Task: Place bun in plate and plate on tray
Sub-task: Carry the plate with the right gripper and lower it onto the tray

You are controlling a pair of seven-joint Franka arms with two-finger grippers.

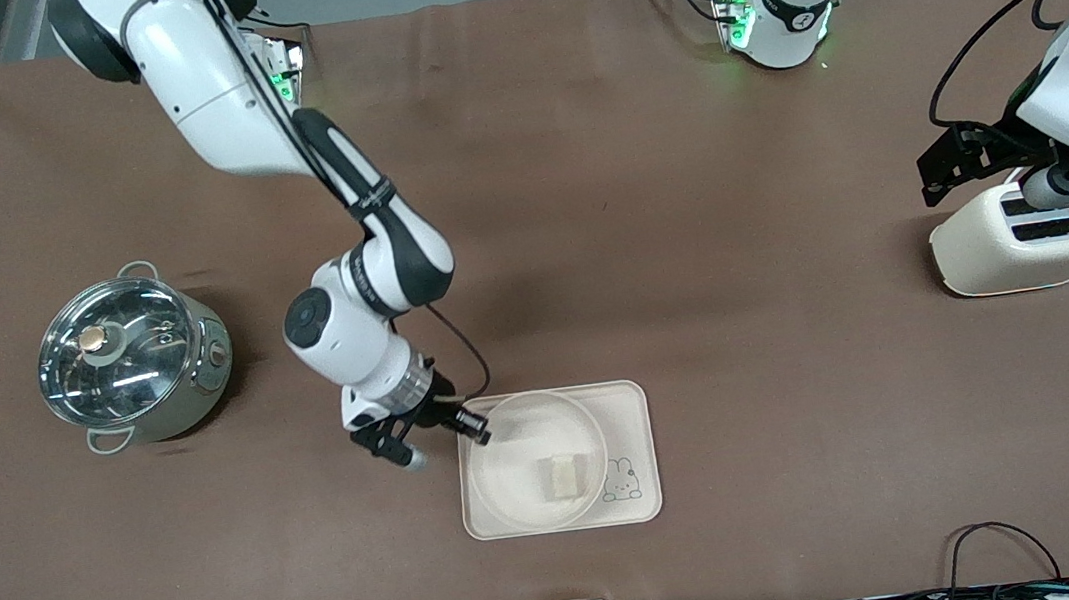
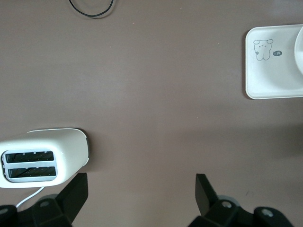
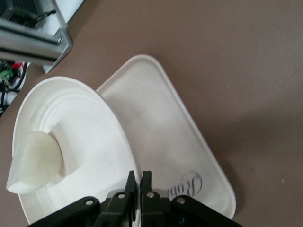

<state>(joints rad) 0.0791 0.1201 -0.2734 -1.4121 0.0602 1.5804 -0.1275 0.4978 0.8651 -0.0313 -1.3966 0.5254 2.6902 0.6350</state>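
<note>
**Plate pinched at its rim, over the tray**

The right gripper (image 3: 136, 182) has its fingers (image 3: 146, 178) clenched on the plate (image 1: 523, 447) rim, at the tray (image 1: 628, 400) edge toward the right arm's end of the worktop (image 1: 687, 222). The right wrist view alone shows the rim between the fingers and the "Bunny" script just beside them. The bun (image 1: 562, 477) lies in the plate, a little away from the fingers. The left gripper (image 2: 142, 189) waits over the toaster (image 1: 1022, 246), fingers spread, released. Counted: 1 bun, 1 plate, 1 tray, 1 toaster, 1 pot (image 1: 131, 358).
</note>
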